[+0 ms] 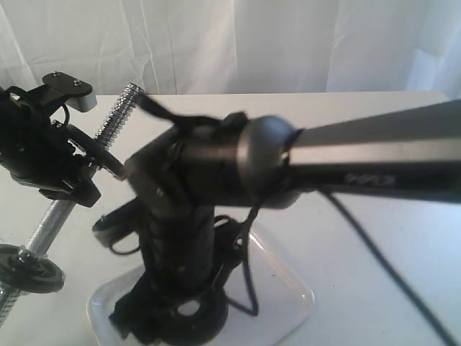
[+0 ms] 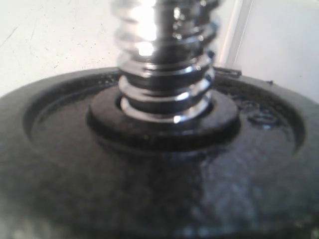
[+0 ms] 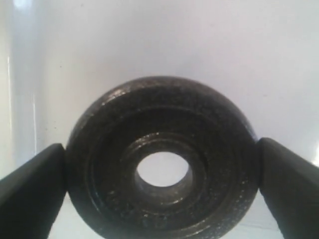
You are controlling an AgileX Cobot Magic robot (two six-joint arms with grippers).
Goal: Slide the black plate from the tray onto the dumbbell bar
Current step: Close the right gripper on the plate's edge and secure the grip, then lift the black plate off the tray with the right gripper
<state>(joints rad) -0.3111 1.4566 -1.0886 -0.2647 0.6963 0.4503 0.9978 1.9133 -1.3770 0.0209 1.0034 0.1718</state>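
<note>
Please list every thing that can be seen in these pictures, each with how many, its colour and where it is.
black plate: one, matte black, held in the right gripper above the tray
tray: one, glossy white, on the table, low in the exterior view
dumbbell bar: one, chrome, tilted at the left, threaded end up
disc: one, black, on the lower part of the dumbbell bar
table: one, white, under everything
curtain: one, white, behind the table
left gripper: one, black, around the middle of the dumbbell bar
right gripper: one, black, fingers against both sides of the black plate
</note>
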